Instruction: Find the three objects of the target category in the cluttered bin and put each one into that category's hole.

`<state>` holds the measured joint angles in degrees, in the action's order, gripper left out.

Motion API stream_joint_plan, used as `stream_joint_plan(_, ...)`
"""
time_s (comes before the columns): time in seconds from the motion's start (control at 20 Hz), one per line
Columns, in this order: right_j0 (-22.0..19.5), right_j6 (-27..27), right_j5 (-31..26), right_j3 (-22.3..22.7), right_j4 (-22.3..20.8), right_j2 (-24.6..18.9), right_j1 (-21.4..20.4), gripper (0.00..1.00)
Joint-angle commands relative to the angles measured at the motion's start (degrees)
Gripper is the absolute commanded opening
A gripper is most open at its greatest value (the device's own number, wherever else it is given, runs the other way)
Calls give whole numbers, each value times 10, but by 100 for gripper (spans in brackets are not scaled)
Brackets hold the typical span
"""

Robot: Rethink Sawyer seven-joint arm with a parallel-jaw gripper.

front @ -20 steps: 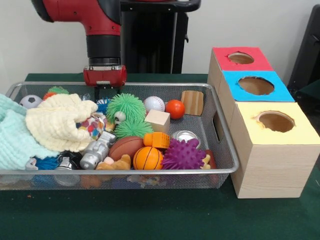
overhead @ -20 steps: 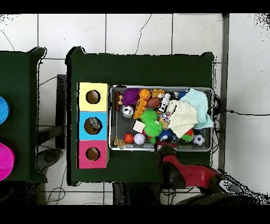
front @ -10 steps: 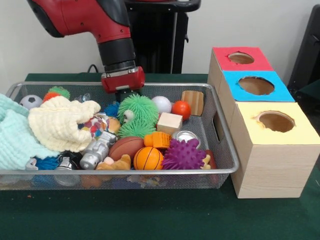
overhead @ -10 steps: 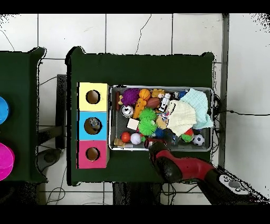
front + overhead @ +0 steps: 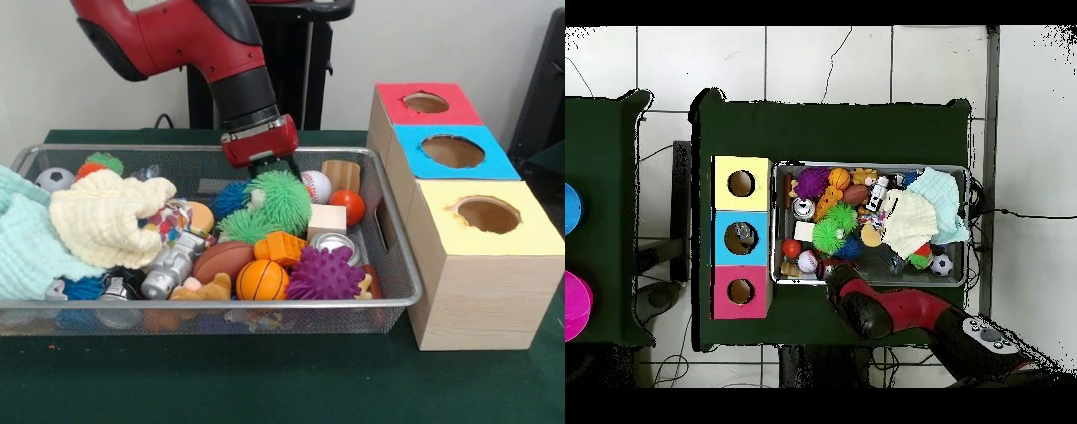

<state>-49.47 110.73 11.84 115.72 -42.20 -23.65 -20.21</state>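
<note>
Green-covered table (image 5: 265,389): bare cloth runs along the near edge in front of the bin and also behind it in the front view.

Wire mesh bin (image 5: 402,287): long rectangle with a rounded metal rim, its right end just beside the wooden boxes. Packed nearly edge to edge; the only bare mesh floor shows along the far wall, left of the arm, and at the right end.

Wooden boxes, one row, touching: yellow-topped box (image 5: 521,234) nearest, blue-topped box (image 5: 481,163) in the middle, red-topped box (image 5: 459,110) farthest. Each has one round hole in its top. No writing legible on any of them.

Red and black arm (image 5: 203,40): slants down from upper left into the bin's far right part. The gripper (image 5: 269,172) is buried at the fuzzy green ball (image 5: 278,201); whether its fingers are spread or closed cannot be told.

Cloths: pale mint cloth (image 5: 22,243) draped over the bin's left end, cream knitted cloth (image 5: 101,221) lying on it.

Smaller contents:
- purple spiky ball (image 5: 325,274), near right corner
- toy basketball (image 5: 260,280) against the near wall
- brown football (image 5: 221,259)
- wooden cube (image 5: 327,221)
- silver can (image 5: 328,242)
- baseball (image 5: 316,185)
- orange-red ball (image 5: 351,206)
- soccer ball (image 5: 55,179), far left corner

Plastic wrappers: none can be made out in either view.
</note>
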Motion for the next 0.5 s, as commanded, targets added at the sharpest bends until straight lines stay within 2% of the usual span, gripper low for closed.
stream_joint_plan(0.05, 137, 107, -7, 10, 84, 27, -51, 100)
stream_joint_plan(0.1, 164, 110, -12, 13, 99, 67, -77, 100)
stream_joint_plan(0.15, 207, 109, -34, 11, 116, 131, -112, 100)
stream_joint_plan(0.25, 243, 92, -69, 4, 130, 200, -152, 100)
stream_joint_plan(0.35, 263, 76, -94, -6, 137, 245, -167, 100)
stream_joint_plan(0.5, 262, 62, -118, -8, 141, 258, -172, 100)
